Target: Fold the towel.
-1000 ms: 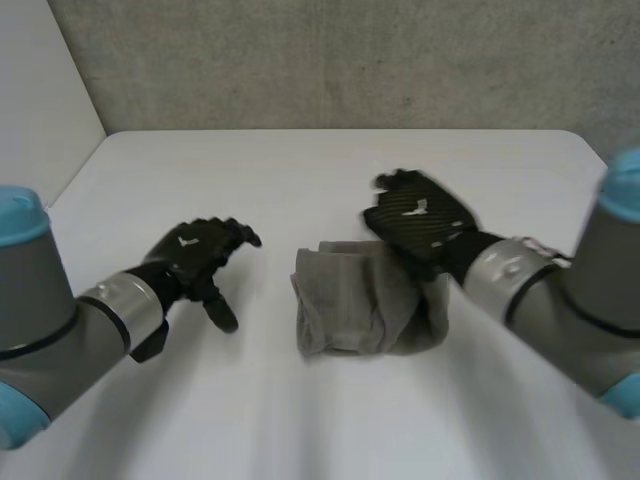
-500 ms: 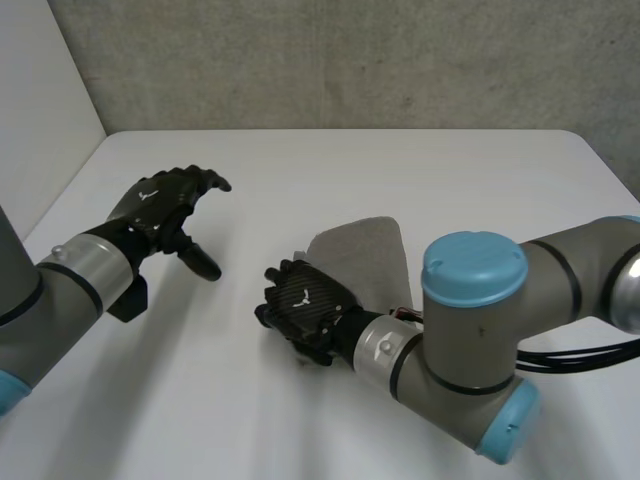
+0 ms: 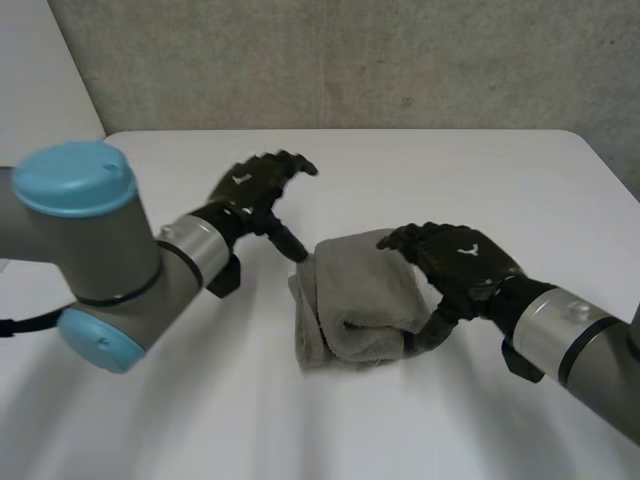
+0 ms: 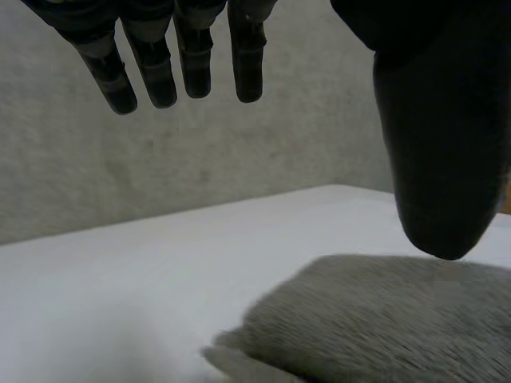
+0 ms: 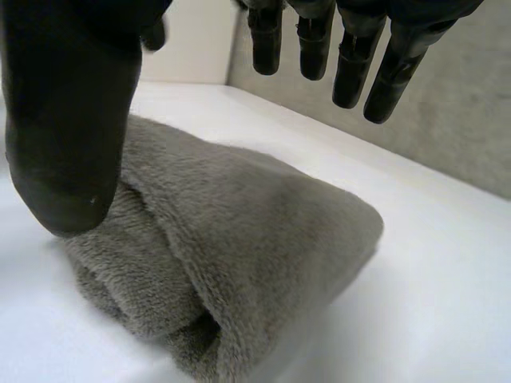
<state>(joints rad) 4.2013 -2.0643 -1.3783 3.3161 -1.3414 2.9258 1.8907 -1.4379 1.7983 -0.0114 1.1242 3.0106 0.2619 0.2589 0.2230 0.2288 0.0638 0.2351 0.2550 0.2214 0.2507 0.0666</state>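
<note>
We see towel (image 3: 355,300) as thick folded bundle at middle of table (image 3: 150,420). Our right hand (image 3: 455,260) spread loose over its right edge, thumb beside fold, grasping nothing, likely to pat fold flat. Left hand (image 3: 255,190) relaxed, empty, thumb near far left corner

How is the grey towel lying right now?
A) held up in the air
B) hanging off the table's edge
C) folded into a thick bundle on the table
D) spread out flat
C: the towel rests on the table as a thick bundle, its folded layers stacked at the near end.
</note>
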